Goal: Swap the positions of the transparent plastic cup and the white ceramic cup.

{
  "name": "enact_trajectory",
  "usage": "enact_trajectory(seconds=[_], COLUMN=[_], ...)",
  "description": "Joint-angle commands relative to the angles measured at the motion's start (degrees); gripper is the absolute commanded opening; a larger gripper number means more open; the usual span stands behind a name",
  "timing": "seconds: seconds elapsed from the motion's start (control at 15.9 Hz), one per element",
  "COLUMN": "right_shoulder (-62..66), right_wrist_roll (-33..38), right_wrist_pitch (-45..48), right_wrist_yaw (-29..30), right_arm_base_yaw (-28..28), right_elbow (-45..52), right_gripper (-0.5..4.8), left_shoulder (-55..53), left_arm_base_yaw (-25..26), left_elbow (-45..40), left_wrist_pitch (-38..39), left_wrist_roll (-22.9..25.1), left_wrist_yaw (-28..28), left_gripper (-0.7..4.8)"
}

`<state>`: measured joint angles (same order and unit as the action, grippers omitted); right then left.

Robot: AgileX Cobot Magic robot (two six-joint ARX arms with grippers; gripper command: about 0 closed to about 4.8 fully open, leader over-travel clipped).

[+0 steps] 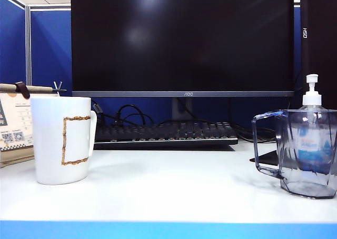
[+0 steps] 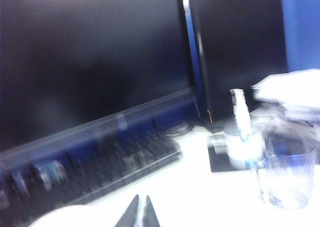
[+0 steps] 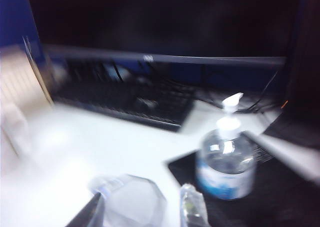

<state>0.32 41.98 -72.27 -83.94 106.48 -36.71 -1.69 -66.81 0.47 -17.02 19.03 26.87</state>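
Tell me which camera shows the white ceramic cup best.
The exterior view: the white ceramic cup stands whole and sharp at the left of the table, upright, its golden-brown outline facing the camera. The left wrist view shows only a blurred white curve by the shut left claw, possibly its rim. The right wrist view gives a white smear at best.

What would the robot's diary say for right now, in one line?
white cup: left, untouched | clear cup: right, untouched | left tool: shut, empty | right tool: open above clear cup | swap: not begun
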Motion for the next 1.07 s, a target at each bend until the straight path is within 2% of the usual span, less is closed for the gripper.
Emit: enact_trajectory(seconds=[0.06,0.19,0.32,0.82,1.01,1.07], right_shoulder=[-0.07,-0.09,-0.09,-0.09,-0.09,-0.09], right_wrist_roll=[1.95,1.97,1.95,1.95,1.92,1.92], right_wrist_pitch=[10.16,10.95,10.82,10.64,10.6,10.62], right_wrist_yaw=[-4.79,-4.96,-1.36,-1.01,-0.96,-0.26], right_arm_base_yaw=[0.07,0.0,0.0,0.0,-1.09,-4.52], right_elbow=[0.83,3.23,3.39,3.39,3.39,3.39], right_gripper=[1.99,1.99,1.99,1.99,1.99,1.99], left_shoulder=[0.09,0.11,0.11,1.44,1.44,1.44], left_arm_base_yaw=[0.42,0.17,0.17,0.72,10.32,15.87], left_elbow=[0.09,0.09,0.09,0.09,0.11,0.09], left_wrist_pitch=[1.55,1.68,2.01,3.89,4.72,4.68], left_wrist_roll=[-11.34,-15.87,-16.06,-16.09,-16.09,-16.09], left_wrist_yaw=[0.0,-0.07,-0.02,-0.09,-0.09,0.02], left_gripper=[-0.04,-0.04,-0.04,-0.04,-0.04,-0.04])
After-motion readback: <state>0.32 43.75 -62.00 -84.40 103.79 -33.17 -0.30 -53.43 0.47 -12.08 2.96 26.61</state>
